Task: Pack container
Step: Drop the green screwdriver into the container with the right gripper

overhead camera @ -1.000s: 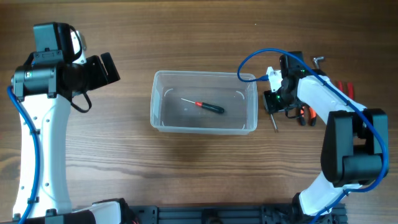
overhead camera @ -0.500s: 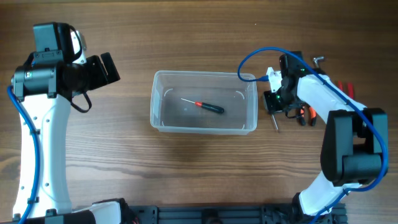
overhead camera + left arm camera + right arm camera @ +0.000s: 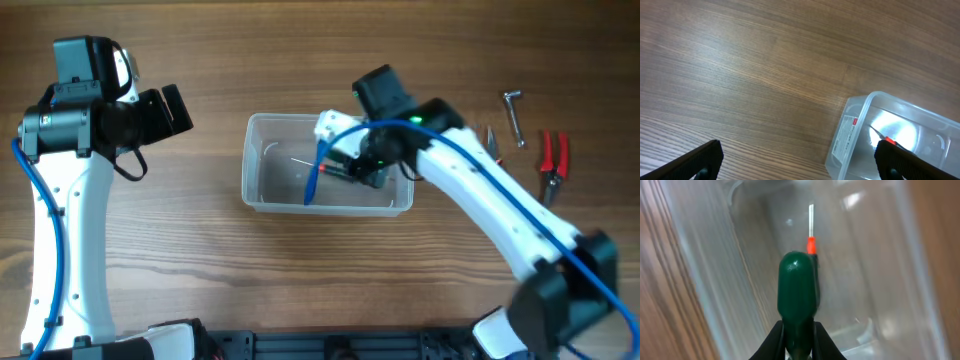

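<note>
The clear plastic container (image 3: 290, 118) stands at the table's middle. It also shows in the left wrist view (image 3: 855, 125) and fills the right wrist view (image 3: 700, 255). A small screwdriver with a red collar (image 3: 811, 244) lies inside it. Its thin shaft shows in the overhead view (image 3: 300, 160). My right gripper (image 3: 366, 165) hangs over the container's right half. It is shut (image 3: 799, 342) on a green-handled tool (image 3: 797, 287) that points down into the container. My left gripper (image 3: 172, 110) is open and empty, off to the container's left, above bare wood (image 3: 795, 165).
Red-handled pliers (image 3: 553, 160), a metal key-shaped tool (image 3: 513, 105) and a small thin tool (image 3: 490, 140) lie on the wood at the far right. My right arm's blue cable (image 3: 312, 180) hangs over the container's middle and back right.
My right arm has swung left from the table beside the container's right wall to over the container, carrying the green-handled tool. The left arm has not moved.
</note>
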`<state>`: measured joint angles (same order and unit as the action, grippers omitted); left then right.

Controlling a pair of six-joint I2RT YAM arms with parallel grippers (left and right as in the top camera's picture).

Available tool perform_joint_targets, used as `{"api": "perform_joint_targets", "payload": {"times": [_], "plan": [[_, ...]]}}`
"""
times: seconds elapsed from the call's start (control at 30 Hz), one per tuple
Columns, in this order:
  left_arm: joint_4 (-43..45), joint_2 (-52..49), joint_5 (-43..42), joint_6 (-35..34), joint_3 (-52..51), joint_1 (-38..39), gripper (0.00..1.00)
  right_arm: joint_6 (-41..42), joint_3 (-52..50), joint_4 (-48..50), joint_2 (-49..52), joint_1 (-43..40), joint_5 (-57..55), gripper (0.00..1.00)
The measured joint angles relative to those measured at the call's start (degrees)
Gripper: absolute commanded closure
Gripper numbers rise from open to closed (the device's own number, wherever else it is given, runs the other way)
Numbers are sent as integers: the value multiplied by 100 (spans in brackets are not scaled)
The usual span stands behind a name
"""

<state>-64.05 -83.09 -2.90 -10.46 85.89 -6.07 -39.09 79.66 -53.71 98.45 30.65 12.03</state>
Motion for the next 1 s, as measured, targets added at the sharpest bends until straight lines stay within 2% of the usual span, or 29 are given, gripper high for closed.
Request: {"api": "perform_joint_targets", "payload": {"times": [0.03, 0.1, 0.2, 0.33, 0.37, 0.4, 0.47, 0.57, 0.63, 0.7, 0.8, 1.0], "plan": [[-4, 0, 0, 0, 0, 0, 0, -133, -7, 83, 503, 11, -2, 65], [-2, 0, 0, 0, 0, 0, 0, -214, -13, 280, 1134, 7, -4, 39], [-2, 0, 0, 0, 0, 0, 0, -160, -26, 299, 1172, 7, -9, 37], [-4, 0, 0, 0, 0, 0, 0, 1115, 487, -35, 828, -42, -575, 26], [0, -2, 0, 0, 0, 0, 0, 1528, 723, -151, 535, -160, -833, 20], [-2, 0, 0, 0, 0, 0, 0, 1932, 914, -271, 28, -431, -1128, 3], [-4, 0, 0, 0, 0, 0, 0, 2962, 1075, -699, -957, -1480, -1650, 0], [-2, 0, 0, 0, 0, 0, 0, 4489, 1073, -1231, -1325, -3246, -1676, 0], [-2, 0, 2, 0, 0, 0, 0, 5366, 540, -1235, -1318, -3716, -1574, 0], [0, -2, 0, 0, 0, 0, 0, 5877, -295, -774, -1233, -3910, -1506, 0], [2, -2, 0, 0, 0, 0, 0, 5987, -1132, -291, -949, -3921, -1434, 0], [0, -2, 0, 0, 0, 0, 0, 5882, -1246, 286, -166, -3921, -1384, 0]]}}
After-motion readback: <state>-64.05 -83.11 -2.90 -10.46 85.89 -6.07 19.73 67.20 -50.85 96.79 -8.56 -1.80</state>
